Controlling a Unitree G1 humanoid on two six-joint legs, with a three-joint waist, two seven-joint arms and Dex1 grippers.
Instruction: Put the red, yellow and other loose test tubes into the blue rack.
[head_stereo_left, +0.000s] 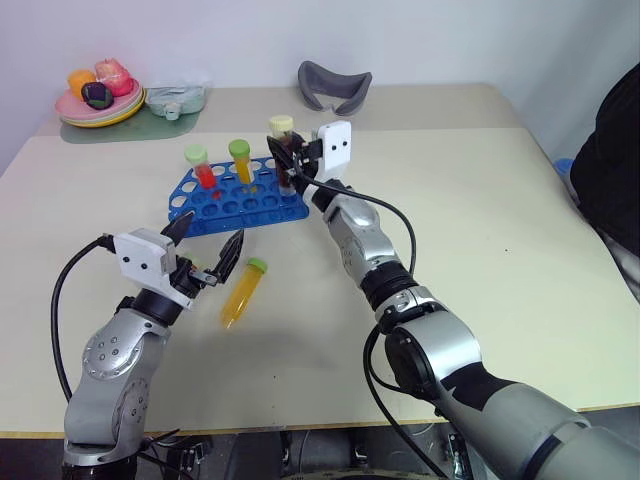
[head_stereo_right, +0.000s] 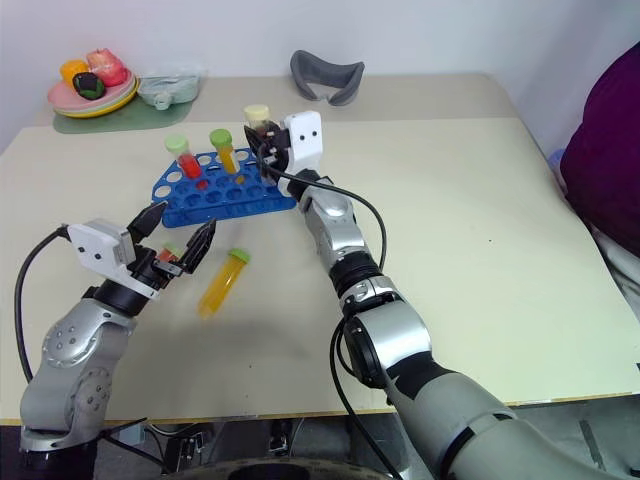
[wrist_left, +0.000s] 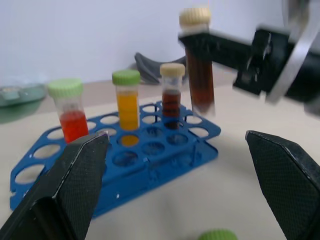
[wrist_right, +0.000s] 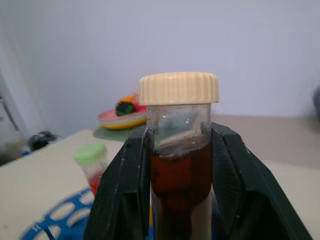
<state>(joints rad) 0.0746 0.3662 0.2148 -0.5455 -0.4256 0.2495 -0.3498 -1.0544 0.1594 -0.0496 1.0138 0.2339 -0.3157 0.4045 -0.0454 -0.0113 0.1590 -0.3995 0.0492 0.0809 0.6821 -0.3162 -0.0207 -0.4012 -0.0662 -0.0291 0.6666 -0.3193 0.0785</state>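
The blue rack (head_stereo_left: 232, 206) stands at the middle left of the table. In it stand a red tube with a green cap (head_stereo_left: 201, 166), a yellow tube with a green cap (head_stereo_left: 240, 160) and a dark brown tube with a cream cap (wrist_left: 172, 94). My right gripper (head_stereo_left: 286, 160) is shut on another dark brown tube with a cream cap (head_stereo_left: 282, 135), held upright just above the rack's right end. A yellow-orange tube with a green cap (head_stereo_left: 243, 292) lies on the table in front of the rack. My left gripper (head_stereo_left: 207, 243) is open just left of it, holding nothing.
Stacked plates with toy fruit (head_stereo_left: 100, 100) and a pale green tray (head_stereo_left: 175, 100) sit at the back left. A grey curved object (head_stereo_left: 335, 86) lies at the back middle. A person in dark clothing (head_stereo_left: 610, 170) stands at the right edge.
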